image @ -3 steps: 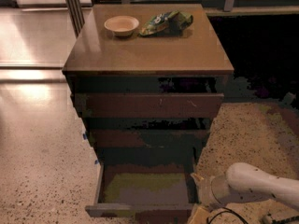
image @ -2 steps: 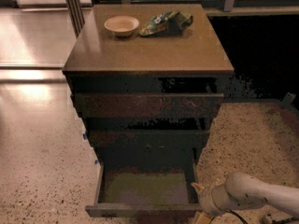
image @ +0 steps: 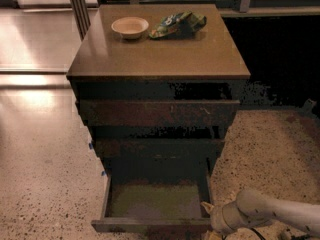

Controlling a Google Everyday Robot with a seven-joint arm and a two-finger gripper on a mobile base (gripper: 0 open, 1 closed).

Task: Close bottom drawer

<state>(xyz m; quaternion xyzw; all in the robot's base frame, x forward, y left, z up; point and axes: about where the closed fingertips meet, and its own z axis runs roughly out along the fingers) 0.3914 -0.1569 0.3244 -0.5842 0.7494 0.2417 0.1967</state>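
The bottom drawer of the dark brown cabinet is pulled out toward me, its greyish-green floor showing. The two wider drawers above it stand slightly ajar. My white arm comes in from the lower right, and my gripper sits at the drawer's front right corner, partly cut off by the picture's lower edge.
A small white bowl and a green snack bag lie on the cabinet top. Speckled floor surrounds the cabinet, shiny tiles lie to the left, and a dark area is at the right.
My arm has moved down toward the bottom drawer's front right corner. The drawer stands as far out as before.
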